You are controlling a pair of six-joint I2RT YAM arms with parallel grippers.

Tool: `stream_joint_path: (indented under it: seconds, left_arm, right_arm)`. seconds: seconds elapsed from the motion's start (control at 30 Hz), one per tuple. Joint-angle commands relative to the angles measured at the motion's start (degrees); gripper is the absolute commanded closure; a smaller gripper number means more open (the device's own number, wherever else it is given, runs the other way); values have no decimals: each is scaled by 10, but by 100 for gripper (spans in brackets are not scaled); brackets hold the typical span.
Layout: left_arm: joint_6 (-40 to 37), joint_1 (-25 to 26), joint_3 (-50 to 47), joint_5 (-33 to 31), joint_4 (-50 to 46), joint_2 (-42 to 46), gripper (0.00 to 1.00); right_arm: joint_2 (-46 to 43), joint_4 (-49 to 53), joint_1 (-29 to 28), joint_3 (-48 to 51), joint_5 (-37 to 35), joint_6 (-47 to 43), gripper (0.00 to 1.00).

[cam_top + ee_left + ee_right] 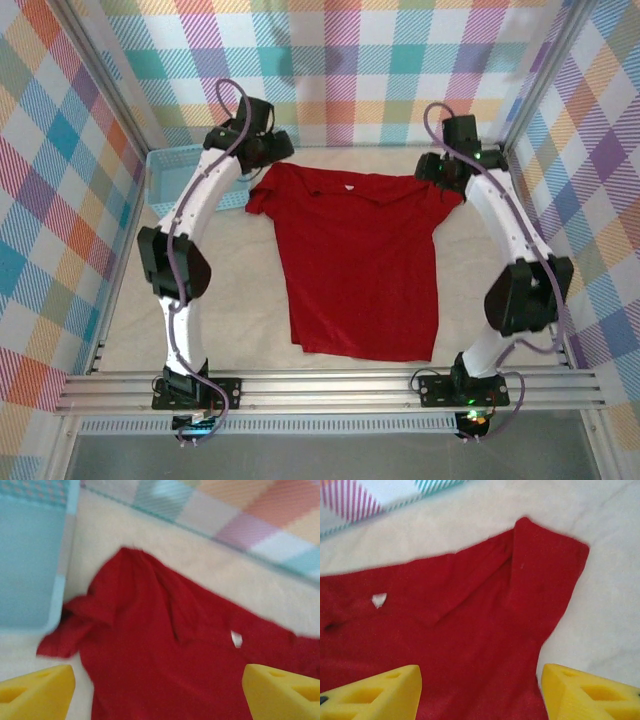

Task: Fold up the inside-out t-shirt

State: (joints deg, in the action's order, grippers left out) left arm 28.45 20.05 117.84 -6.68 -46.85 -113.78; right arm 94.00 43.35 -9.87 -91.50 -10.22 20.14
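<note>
Yellow fingers of the left gripper are seen at the bottom corners of the left wrist view. They are spread wide apart and nothing is held between them. The right gripper is only partly open, and nothing is held by its yellow fingers either. Red cloth is seen in the gap of each one. The cloth is not touched.

The inside-out t-shirt is laid flat on the pale table between the two arms. Its bottom edge is placed near the arm bases and its neck is turned to the far side. The left sleeve is bunched up a little. The right sleeve is spread out flat.

A small pale label is seen at the neck. It is too small and blurred for any writing to be read.

A light-blue basket is set just beside the left sleeve. The checked wall is found behind it all.
</note>
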Motion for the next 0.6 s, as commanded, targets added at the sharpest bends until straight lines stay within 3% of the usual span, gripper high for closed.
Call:
stream_joint_path:
  seconds: [0.0,0.13,0.27,0.4,0.57]
  left_arm:
    - [-7,32,-138,14,48,88,14]
    - [0,75,-297,4,94,176,14]
    - [11,117,-443,9,153,246,16]
    - [12,165,-556,-24,172,297,16]
    - [49,174,-668,22,241,332,22]
  right_arm:
    - [-55,-27,-27,98,36,1,35]
    - [-121,-53,-59,212,51,-4,36]
    - [-130,-61,-75,258,81,2,38]
    - [-150,-84,-131,321,78,11,38]
    - [-128,-125,-138,354,70,10,40]
